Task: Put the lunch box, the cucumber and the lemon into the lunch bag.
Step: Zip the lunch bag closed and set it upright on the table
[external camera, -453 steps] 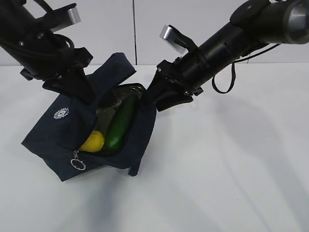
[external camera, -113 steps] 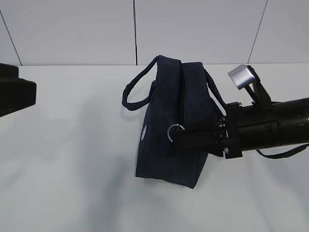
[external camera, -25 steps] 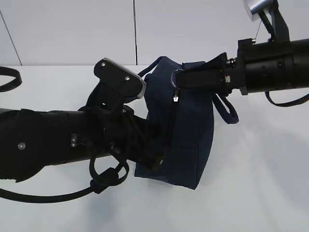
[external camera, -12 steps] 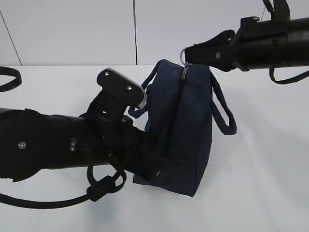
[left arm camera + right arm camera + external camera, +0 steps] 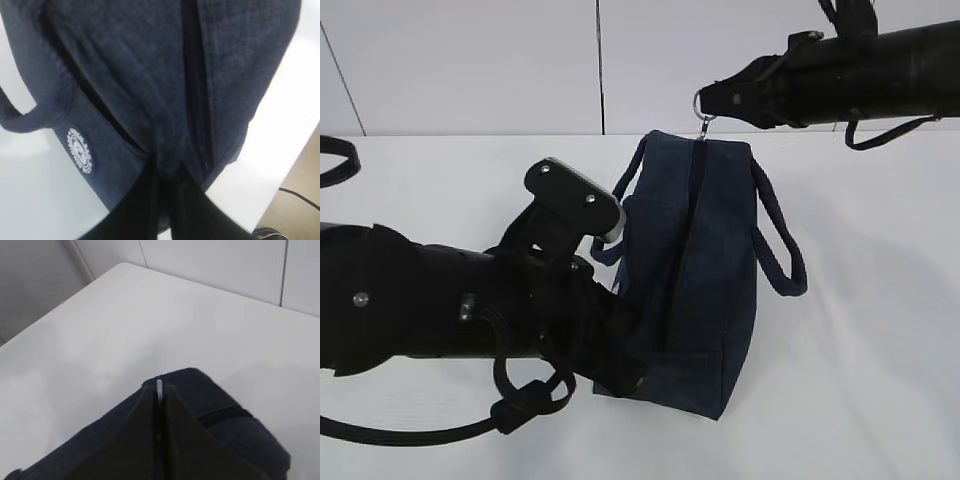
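The dark navy lunch bag stands on end on the white table, its zipper line closed along its length. My right gripper is shut on the metal ring pull at the bag's top far end; the ring shows as a thin strip between the closed jaws. My left gripper is shut on the bag's fabric at its near bottom end. The white round logo shows in the left wrist view. The lunch box, cucumber and lemon are hidden.
Two loop handles hang off the bag's sides. The left arm lies across the table's left front. A black cable loops at the far left. The table's edge lies close to the bag.
My right gripper has pulled the ring pull along the zipper to the bag's top end and a little higher. The left gripper has kept its hold on the bag's bottom.
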### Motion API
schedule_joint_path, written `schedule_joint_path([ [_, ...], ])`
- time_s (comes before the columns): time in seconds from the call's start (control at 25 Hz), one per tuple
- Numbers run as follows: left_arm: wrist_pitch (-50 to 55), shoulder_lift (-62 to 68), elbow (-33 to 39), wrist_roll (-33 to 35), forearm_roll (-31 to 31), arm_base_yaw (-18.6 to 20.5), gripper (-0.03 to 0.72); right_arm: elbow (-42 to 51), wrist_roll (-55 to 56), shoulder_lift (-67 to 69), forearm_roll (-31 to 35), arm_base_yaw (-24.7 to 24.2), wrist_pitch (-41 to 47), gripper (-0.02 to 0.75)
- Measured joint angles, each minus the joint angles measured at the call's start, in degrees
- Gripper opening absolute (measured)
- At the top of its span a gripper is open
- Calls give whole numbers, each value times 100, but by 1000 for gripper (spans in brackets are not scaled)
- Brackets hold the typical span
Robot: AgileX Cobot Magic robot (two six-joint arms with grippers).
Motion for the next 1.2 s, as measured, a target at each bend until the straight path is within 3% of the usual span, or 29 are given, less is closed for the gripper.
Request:
schedule_joint_path([
  [0.48, 176, -48, 0, 0, 0, 0, -3, -1114, 0, 1370, -11, 0, -593, 7],
  [0.96, 253, -48, 0, 0, -32, 0, -1, -1184, 0, 1523, -18, 0, -364, 6],
  [1.08, 288, -48, 10, 0, -98, 0, 46, -1184, 10, 1523, -18, 0, -297, 6],
  [1.2, 376, -48, 20, 0, -203, 0, 193, -1193, 12, 1523, -18, 0, -228, 6],
])
